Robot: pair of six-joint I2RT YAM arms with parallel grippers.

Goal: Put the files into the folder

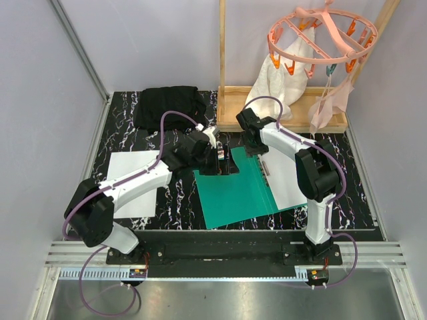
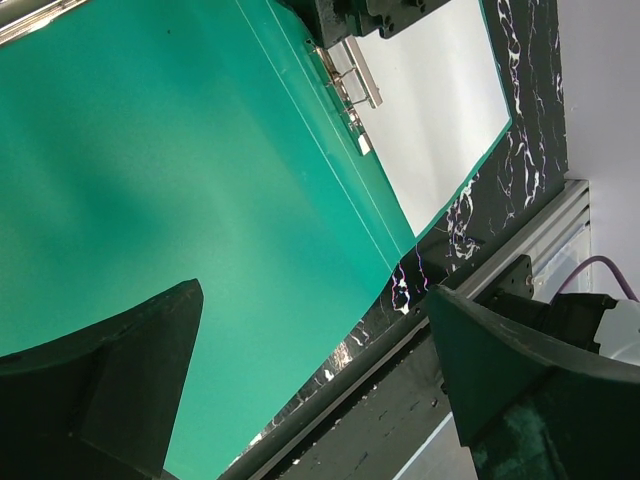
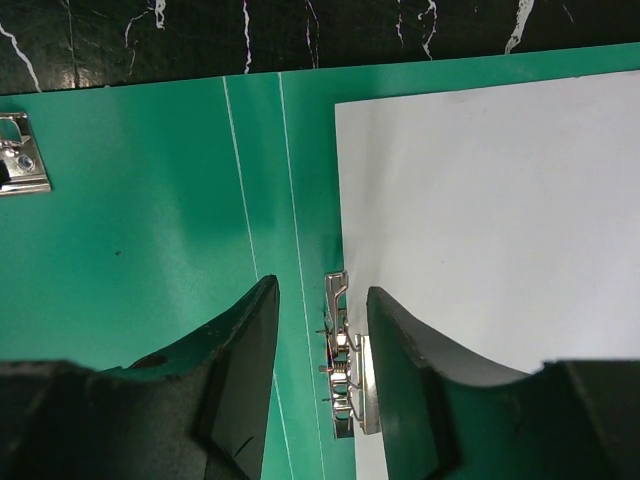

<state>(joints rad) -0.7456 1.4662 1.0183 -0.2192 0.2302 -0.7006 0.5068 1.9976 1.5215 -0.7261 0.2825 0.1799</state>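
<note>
The black marbled tabletop [image 1: 180,203] fills the cell, with a wooden rack [image 1: 287,120] and a pink peg hanger [image 1: 320,37] at its far right. In the middle lies the green folder [image 1: 233,197], opened flat. Its spread runs across the tabletop from left to right, the right end a little farther from the arm bases. Its spine runs from far to near, leaning slightly right as it comes nearer. On the right flap rests the right sheet [image 1: 285,187], its long axis along the spine and its inner edge just beside the fold. The right arm crosses part of it. The left sheet [image 1: 130,167] lies flat on the bare tabletop left of the folder with a strip of marble between them. It sits square to the tabletop's edges, and the left arm hides too much of it to judge its long axis. A folded black cloth [image 1: 167,107] sits at the far side, apart from all of this. The left pincer [image 2: 312,290] hangs over the folder's left flap near the far edge, spread wide and holding nothing. The right pincer [image 3: 322,287] is half-closed astride the metal clip [image 3: 345,370] beside the spine. One finger is against the clip and a sliver of green shows by the other, so I cannot tell whether it grips.
</note>
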